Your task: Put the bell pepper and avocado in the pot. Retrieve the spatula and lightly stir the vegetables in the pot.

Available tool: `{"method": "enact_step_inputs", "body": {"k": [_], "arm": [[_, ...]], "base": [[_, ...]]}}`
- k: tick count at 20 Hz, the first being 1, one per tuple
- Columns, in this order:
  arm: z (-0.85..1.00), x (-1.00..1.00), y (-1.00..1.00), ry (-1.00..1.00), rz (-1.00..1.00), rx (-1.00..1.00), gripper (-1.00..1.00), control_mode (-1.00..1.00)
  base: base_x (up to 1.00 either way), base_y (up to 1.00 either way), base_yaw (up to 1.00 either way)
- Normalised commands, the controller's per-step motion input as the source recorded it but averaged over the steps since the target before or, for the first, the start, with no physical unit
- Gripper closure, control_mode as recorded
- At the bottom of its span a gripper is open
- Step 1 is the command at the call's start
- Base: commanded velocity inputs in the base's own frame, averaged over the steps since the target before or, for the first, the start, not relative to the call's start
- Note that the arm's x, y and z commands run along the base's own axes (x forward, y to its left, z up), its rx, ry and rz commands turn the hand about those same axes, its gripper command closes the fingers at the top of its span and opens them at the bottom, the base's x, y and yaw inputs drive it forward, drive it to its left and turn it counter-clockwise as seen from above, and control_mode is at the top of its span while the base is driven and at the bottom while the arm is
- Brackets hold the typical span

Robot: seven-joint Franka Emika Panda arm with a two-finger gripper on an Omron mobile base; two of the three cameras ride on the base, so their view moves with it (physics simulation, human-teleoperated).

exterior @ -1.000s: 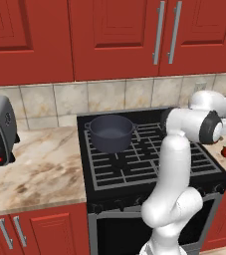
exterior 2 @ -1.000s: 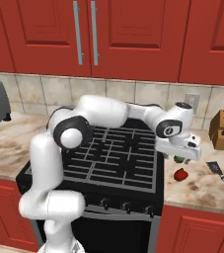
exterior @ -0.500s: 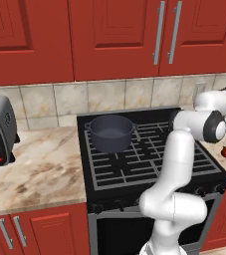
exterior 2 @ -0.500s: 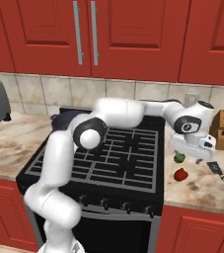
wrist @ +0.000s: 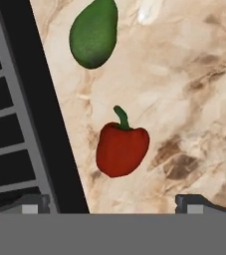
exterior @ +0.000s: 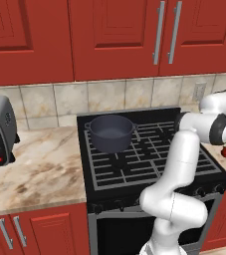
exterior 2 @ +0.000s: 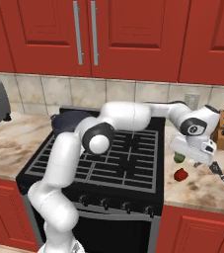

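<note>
Gripper (wrist: 109, 204) jaws wide apart, hovering above bell pepper (wrist: 121, 149) — avocado (wrist: 94, 34) nearby, prob. untouched.

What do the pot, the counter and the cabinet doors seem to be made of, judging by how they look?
The pot: probably metal, dark grey-blue, matte with a faint sheen on its straight wall. The counter: looks like polished marble or similar stone, beige with brown veining. The cabinet doors: likely painted or stained wood, smooth red panels with raised frames; their handles look like brushed metal.
</note>
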Motion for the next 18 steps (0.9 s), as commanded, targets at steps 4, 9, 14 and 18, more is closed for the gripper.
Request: {"method": "enact_step_inputs", "body": {"k": [4, 9, 14, 18], "arm": [[-0.51, 0.0, 0.19, 0.0, 0.0, 0.0, -1.0, -1.0], [-0.4, 0.0, 0.0, 0.02, 0.0, 0.0, -1.0, -1.0], [-0.38, 0.0, 0.0, 0.16, 0.0, 0.0, -1.0, -1.0], [-0.24, 0.0, 0.01, 0.15, 0.0, 0.0, -1.0, -1.0]], "base": [[0.0, 0.0, 0.0], [0.0, 0.0, 0.0], [0.0, 0.0, 0.0], [0.0, 0.0, 0.0]]}}
